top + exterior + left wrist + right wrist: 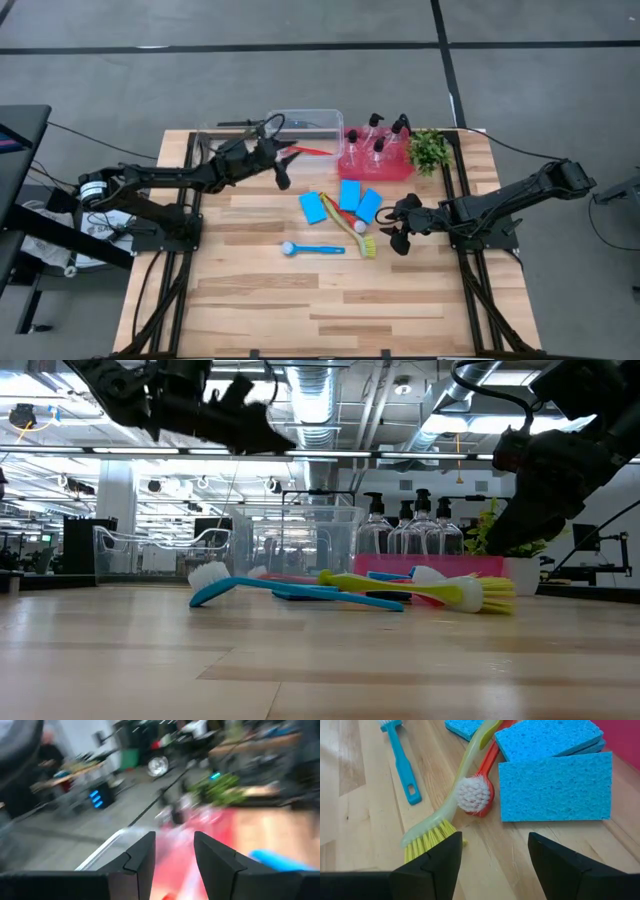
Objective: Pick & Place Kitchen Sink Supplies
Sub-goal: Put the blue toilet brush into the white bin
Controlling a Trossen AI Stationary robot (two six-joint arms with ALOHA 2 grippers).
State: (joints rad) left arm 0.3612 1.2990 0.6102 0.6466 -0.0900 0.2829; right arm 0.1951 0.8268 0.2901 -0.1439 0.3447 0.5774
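Three blue sponges [349, 196] lie flat on the table's middle. Beside them lie a blue brush [312, 248], a yellow-green brush [451, 805] and a red brush with white bristles [475, 795]. Several clear pump bottles [378, 140] stand in the red tray [352, 168]. A thin red thing [310, 151] lies in the clear tub [305, 122]. My left gripper [175, 865] hovers open at the tub's near left corner [283, 170], nothing between its fingers. My right gripper [495, 865] stands open just right of the yellow-green brush's bristles [400, 232].
A small leafy plant [430, 150] stands right of the red tray, at the table's far right. Bare wood lies toward the near edge [320, 310]. Black rails run along the table's left and right sides.
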